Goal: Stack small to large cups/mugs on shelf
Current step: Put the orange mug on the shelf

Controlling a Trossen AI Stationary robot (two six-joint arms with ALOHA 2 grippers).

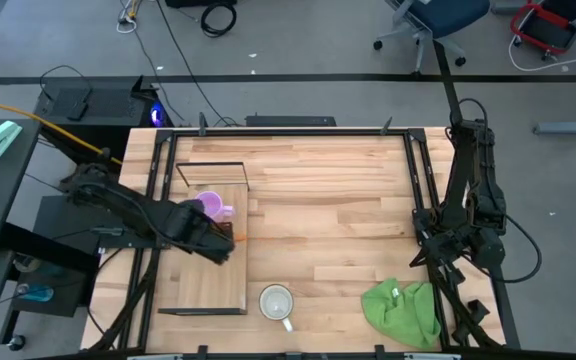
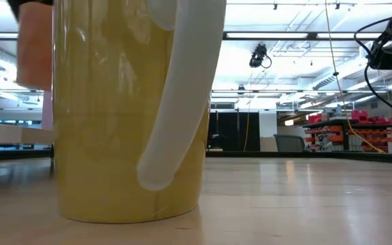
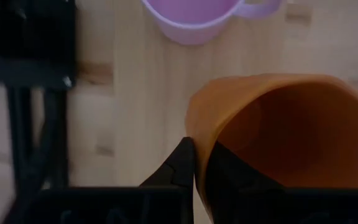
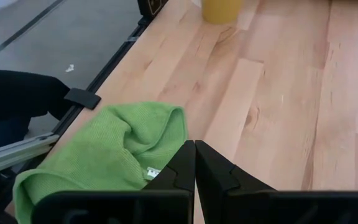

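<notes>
A light purple mug (image 1: 210, 207) stands on its base on the shelf (image 1: 208, 280), a light-wood board with a black wire frame at the table's left. My left gripper (image 1: 220, 243) points down over the shelf, just nearer than the purple mug (image 3: 194, 22), and is shut on an orange mug (image 3: 291, 130). The yellow mug (image 1: 276, 301) stands upright on the table near the front edge, right of the shelf; it fills the low view (image 2: 128, 109). My right gripper (image 4: 195, 146) waits shut at the table's right, above the green cloth. My left gripper pinches the orange mug's rim wall (image 3: 194, 134), one finger outside (image 3: 180, 168) and one inside the cup (image 3: 232, 177). The fingers come from above, pointing down. The mug hangs open side up, lifted clear above the shelf (image 2: 36, 51).
A crumpled green cloth (image 1: 403, 312) lies at the front right of the table, under my right gripper (image 1: 438, 250). Black frame rails run along the table's left and right sides. Bare wood spreads across the middle and far part of the table.
</notes>
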